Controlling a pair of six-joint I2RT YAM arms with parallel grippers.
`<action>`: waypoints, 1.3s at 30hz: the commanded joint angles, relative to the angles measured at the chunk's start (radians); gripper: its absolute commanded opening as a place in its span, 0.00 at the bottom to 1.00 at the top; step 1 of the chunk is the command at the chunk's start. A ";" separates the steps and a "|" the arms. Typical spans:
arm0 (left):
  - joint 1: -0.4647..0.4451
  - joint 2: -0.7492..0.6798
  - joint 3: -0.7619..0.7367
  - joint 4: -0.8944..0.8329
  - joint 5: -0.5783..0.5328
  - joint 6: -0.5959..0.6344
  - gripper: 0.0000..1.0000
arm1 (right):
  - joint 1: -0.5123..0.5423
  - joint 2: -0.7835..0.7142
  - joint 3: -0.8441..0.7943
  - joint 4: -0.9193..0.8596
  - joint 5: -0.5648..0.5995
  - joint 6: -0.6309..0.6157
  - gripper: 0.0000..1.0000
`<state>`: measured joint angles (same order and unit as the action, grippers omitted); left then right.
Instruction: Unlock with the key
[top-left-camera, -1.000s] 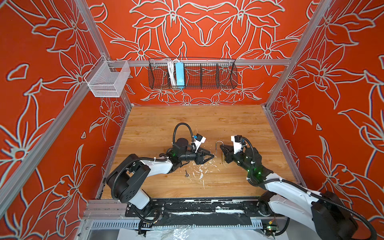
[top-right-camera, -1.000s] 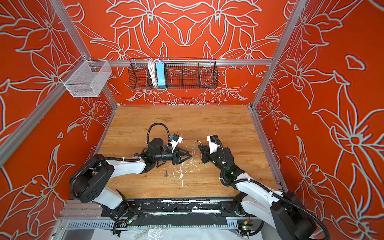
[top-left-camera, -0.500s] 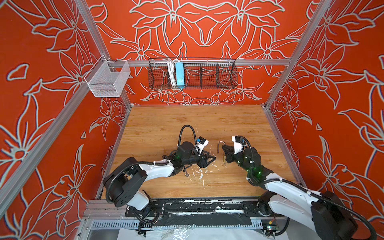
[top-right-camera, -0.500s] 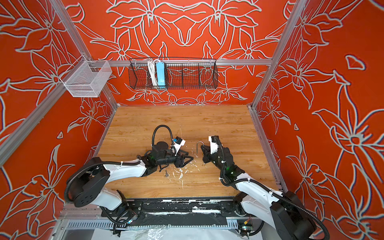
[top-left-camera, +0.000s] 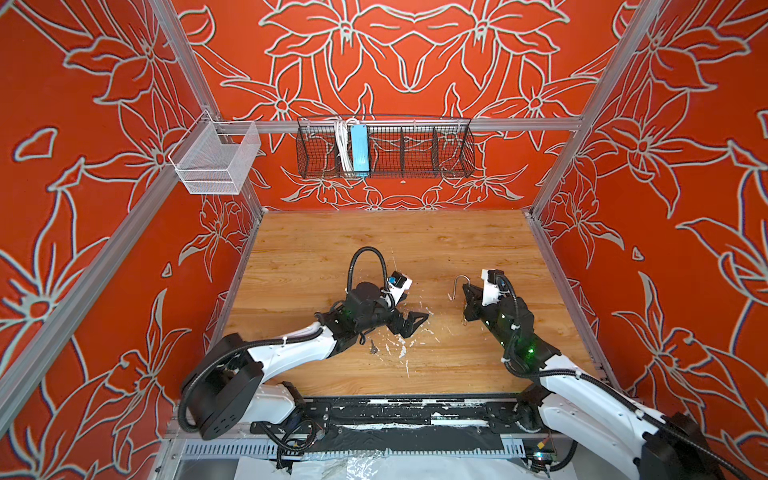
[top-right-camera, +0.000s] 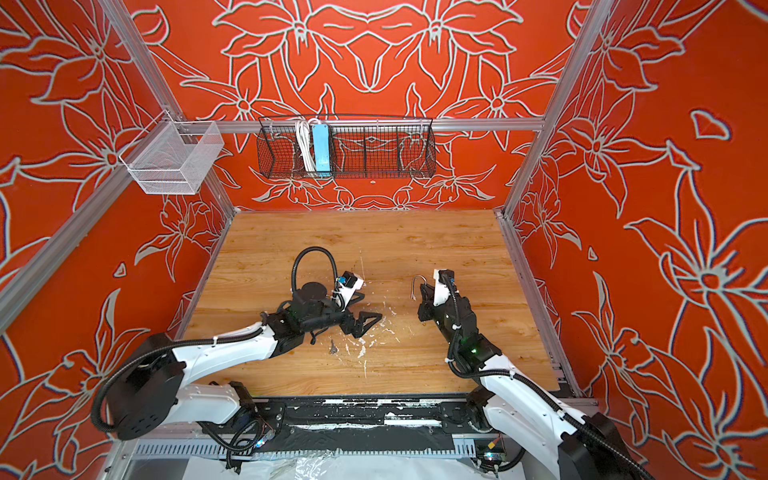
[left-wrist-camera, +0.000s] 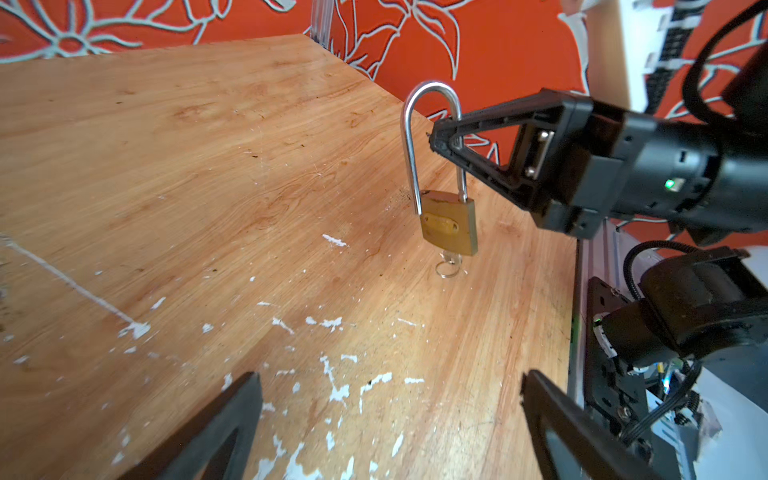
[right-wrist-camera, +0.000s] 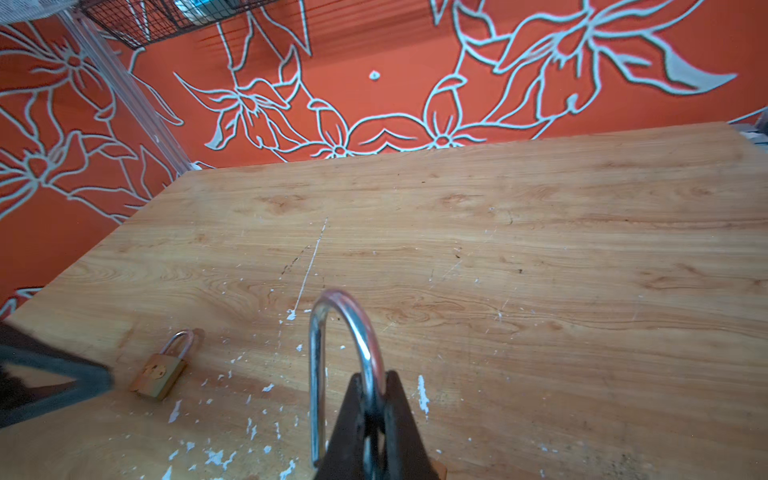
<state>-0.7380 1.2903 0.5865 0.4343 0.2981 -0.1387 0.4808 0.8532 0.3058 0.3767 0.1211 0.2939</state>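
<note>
We're over a pale wooden surface (top-left-camera: 374, 249), scuffed and flecked with white paint (top-left-camera: 401, 351) toward the front. It's boxed in by orange walls (top-left-camera: 415, 62) drawn over with big white flowers. On the back wall hangs a black wire basket (top-left-camera: 453, 145) holding a blue power strip (top-left-camera: 359, 147) and a bundled white cable (top-left-camera: 341, 145). A white mesh basket (top-left-camera: 216, 166) hangs at the left wall's rail.

Now the padlock (left-wrist-camera: 446, 222): it dangles body-down from the right tool (left-wrist-camera: 434, 139), which is clenched on one leg of the shackle (left-wrist-camera: 409, 137). Whether it is just clear of the wood or brushing it, I cannot tell. The left tool (left-wrist-camera: 390, 424) is released, fingers (left-wrist-camera: 232, 419) spread wide and low. The lock hangs ahead of it, near but not touching, with bare surface between them in both top views.

It has a small brass body, slightly tilted, with a long bright steel shackle arching above. The key (left-wrist-camera: 449, 264) and its ring poke out underneath. Whether the shackle is latched, I cannot tell. In the right wrist view a second, smaller brass padlock (right-wrist-camera: 160, 372) lies flat on the surface beside a left-tool finger.
</note>
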 joint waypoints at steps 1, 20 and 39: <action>0.000 -0.087 -0.043 0.043 -0.083 0.064 0.97 | -0.017 0.042 0.125 -0.050 0.065 -0.015 0.00; 0.032 -0.176 -0.120 0.087 -0.310 0.031 0.98 | -0.162 0.814 0.776 -0.175 0.037 -0.084 0.00; 0.057 -0.162 -0.128 0.101 -0.326 0.001 0.98 | -0.162 1.328 1.268 -0.281 -0.075 -0.016 0.00</action>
<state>-0.6903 1.1187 0.4625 0.5030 -0.0322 -0.1261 0.3233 2.1483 1.5341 0.0803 0.0868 0.2451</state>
